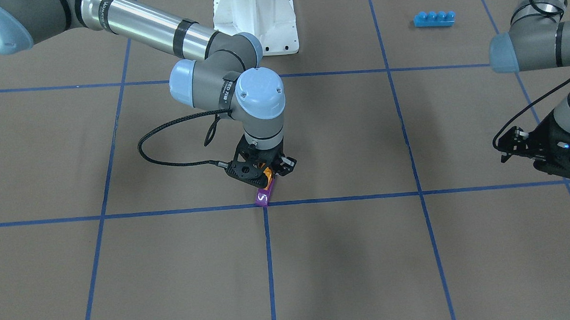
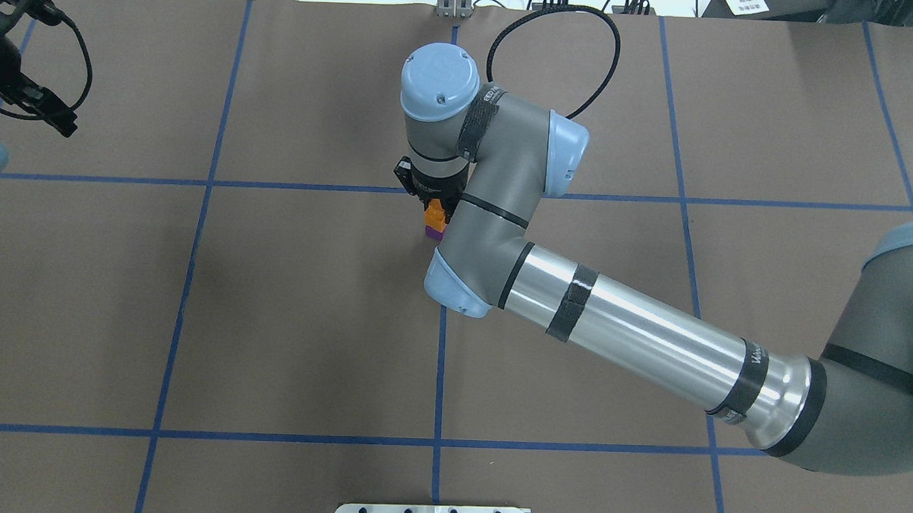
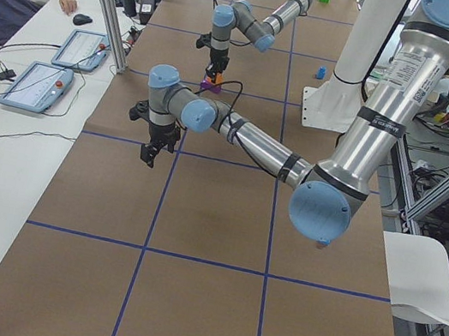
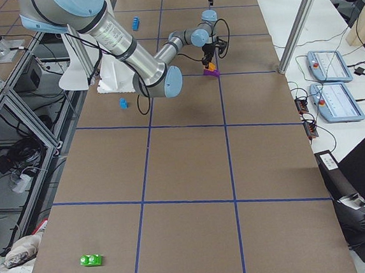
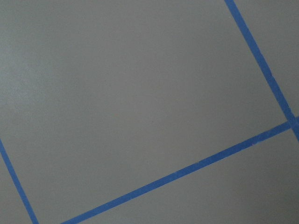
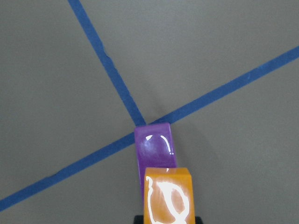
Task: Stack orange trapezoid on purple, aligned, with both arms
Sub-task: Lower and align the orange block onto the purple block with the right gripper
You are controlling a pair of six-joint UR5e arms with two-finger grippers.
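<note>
My right gripper [image 1: 268, 173] is shut on the orange trapezoid [image 1: 267, 175] and holds it over one end of the purple brick [image 1: 262, 198], which lies on a crossing of blue tape lines. In the right wrist view the orange trapezoid [image 6: 168, 196] overlaps the near end of the purple brick [image 6: 154, 147], whose smooth far end is uncovered; I cannot tell whether they touch. From overhead the orange trapezoid [image 2: 434, 210] sits just beyond the purple brick [image 2: 431, 232], under the right wrist. My left gripper [image 1: 508, 144] hangs open and empty, far off to the side. The left wrist view shows only table and tape.
A long blue four-stud brick [image 1: 433, 19] lies near the white robot base [image 1: 254, 17]. A small blue brick [image 4: 123, 103] lies beside the base. A green brick [image 4: 91, 260] lies at the table's far right end. An operator and tablets are beyond the table edge.
</note>
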